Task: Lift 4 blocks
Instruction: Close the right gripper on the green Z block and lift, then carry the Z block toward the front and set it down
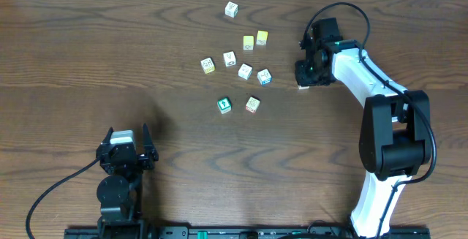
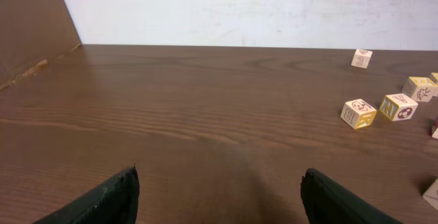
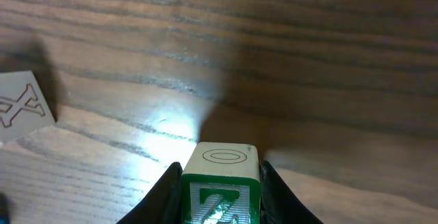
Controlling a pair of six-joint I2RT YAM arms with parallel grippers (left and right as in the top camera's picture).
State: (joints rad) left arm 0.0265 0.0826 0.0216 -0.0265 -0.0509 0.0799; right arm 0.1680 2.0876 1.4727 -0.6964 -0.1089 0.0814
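Observation:
A green block with a white Z (image 3: 220,198) and a pale top face sits between the fingers of my right gripper (image 3: 219,169), which is shut on it low over the table. From above, that gripper (image 1: 307,80) is right of the cluster and its block is mostly hidden. A second green-faced block (image 1: 224,105) lies beside a white block with reddish print (image 1: 252,104). A white block with blue print (image 1: 265,77) lies just above them. My left gripper (image 1: 128,148) stands open and empty at the front left, far from the blocks.
Two plain yellow cubes (image 1: 255,40) and pale cubes (image 1: 229,58) lie in the cluster, with one more (image 1: 231,9) near the back. A pale X cube (image 3: 24,106) lies left of my right gripper. The left wrist view shows cubes (image 2: 358,113) far right and a wall (image 2: 239,8) behind.

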